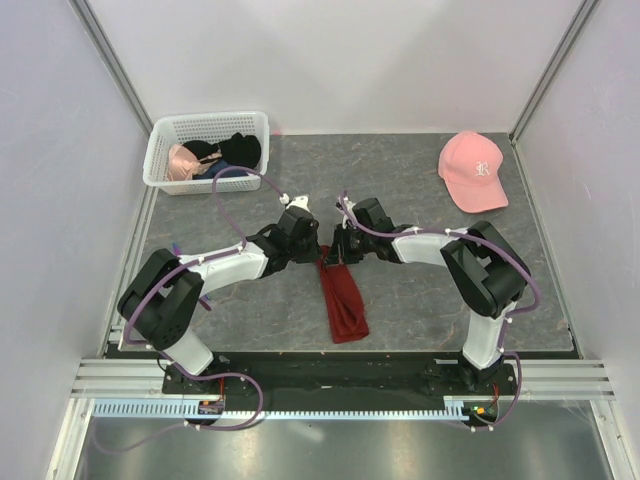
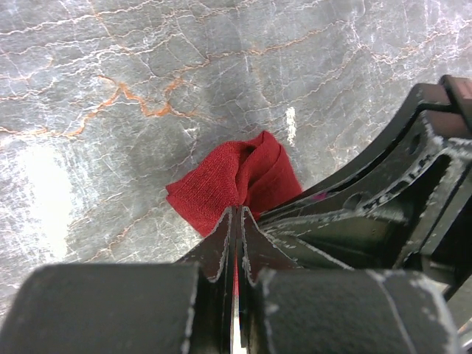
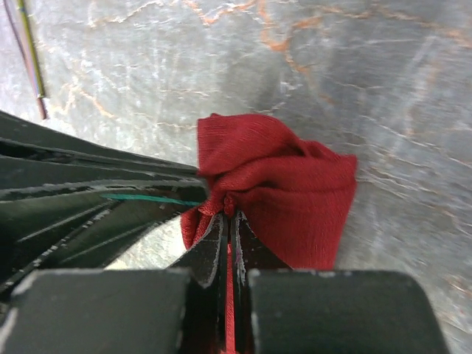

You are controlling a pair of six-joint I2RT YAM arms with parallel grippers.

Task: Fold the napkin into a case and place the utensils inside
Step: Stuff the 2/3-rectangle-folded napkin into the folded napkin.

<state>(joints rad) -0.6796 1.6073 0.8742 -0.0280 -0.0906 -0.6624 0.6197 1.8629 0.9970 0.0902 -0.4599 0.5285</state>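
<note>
The dark red napkin (image 1: 342, 298) lies as a narrow strip running from mid-table toward the near edge. Its far end is pinched between both grippers, which meet side by side there. My left gripper (image 1: 318, 250) is shut on one corner of the cloth (image 2: 232, 181), with red fabric bunched just past its tips (image 2: 237, 210). In the right wrist view the right gripper (image 3: 230, 214) is shut on the neighbouring corner, and the napkin (image 3: 291, 195) puffs up ahead of it. From above, the right gripper (image 1: 336, 252) sits just right of the left one. The utensils are partly hidden by the left arm.
A white basket (image 1: 160, 160) with pink and black garments stands at the far left. A pink baseball cap (image 1: 472, 170) lies at the far right. Grey marbled table surface (image 1: 420, 300) surrounds the napkin.
</note>
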